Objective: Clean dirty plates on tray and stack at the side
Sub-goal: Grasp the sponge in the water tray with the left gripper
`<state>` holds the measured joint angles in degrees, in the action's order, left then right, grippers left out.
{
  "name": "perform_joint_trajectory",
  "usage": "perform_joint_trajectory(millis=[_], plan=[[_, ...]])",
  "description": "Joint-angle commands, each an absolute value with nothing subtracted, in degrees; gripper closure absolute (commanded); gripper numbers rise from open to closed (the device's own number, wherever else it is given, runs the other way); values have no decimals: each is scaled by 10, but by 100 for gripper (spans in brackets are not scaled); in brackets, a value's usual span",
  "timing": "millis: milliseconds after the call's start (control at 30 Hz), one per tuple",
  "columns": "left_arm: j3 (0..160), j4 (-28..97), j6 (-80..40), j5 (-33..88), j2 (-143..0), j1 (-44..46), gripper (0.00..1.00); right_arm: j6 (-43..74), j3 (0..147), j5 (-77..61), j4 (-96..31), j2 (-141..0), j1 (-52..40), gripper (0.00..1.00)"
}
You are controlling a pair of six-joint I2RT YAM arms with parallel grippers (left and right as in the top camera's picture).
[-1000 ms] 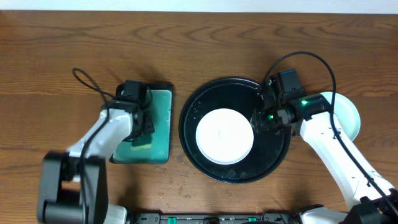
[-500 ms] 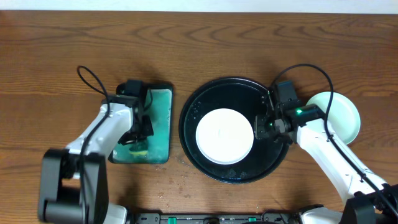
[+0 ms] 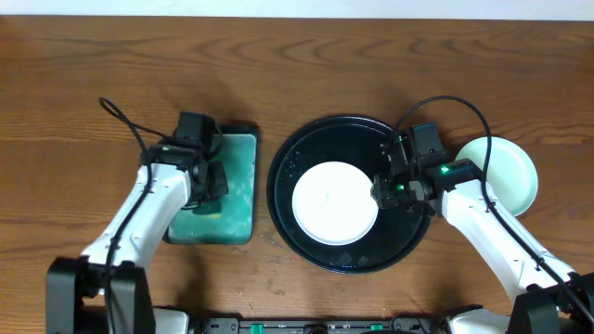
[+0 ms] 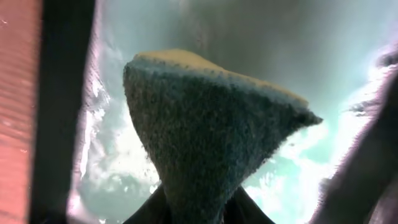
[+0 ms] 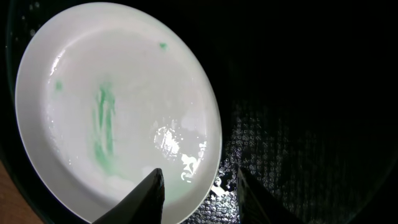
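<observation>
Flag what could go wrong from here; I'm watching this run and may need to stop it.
The right claw stands open astride the rim of the round white plate on the wet-looking glossy black round tray; closing could skid the plate rather than grip it. The left claw pinches the green-and-yellow sponge by a narrow end, so scrubbing may twist it loose.

The brown wooden table I work at carries three things directly on it. The round black tray sits at the middle. The rectangular teal tray lies just beside it on my left, and a pale mint plate lies at its right edge.
</observation>
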<state>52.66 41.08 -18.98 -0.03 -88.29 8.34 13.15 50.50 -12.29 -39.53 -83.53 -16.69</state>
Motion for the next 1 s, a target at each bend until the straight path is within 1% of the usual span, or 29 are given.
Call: perform_joint_trajectory(millis=[0,100,400,533,567,600,700,800,867,967], plan=[[507,404,-187,1,-910,81,66,121,503,-132,-394,-833,-162,64],[507,399,-187,1,-922,81,59,121,503,-132,-395,-833,-162,64],[498,381,-191,11,-926,82,59,122,503,-132,-397,-833,-163,63],[463,349,-197,11,-930,82,80,122,503,-132,-401,-833,-163,64],[447,333,-204,11,-936,82,89,122,503,-132,-401,-833,-163,64],[438,325,-206,11,-939,82,92,122,502,-131,-401,-833,-162,64],[426,322,-206,10,-944,82,93,124,502,-126,-399,-833,-162,64],[434,333,-204,11,-938,82,93,148,502,-86,-396,-836,-162,64],[450,356,-204,11,-931,82,93,165,502,-56,-389,-841,-162,64],[493,410,-194,11,-912,82,93,166,502,-57,-364,-855,-163,63]])
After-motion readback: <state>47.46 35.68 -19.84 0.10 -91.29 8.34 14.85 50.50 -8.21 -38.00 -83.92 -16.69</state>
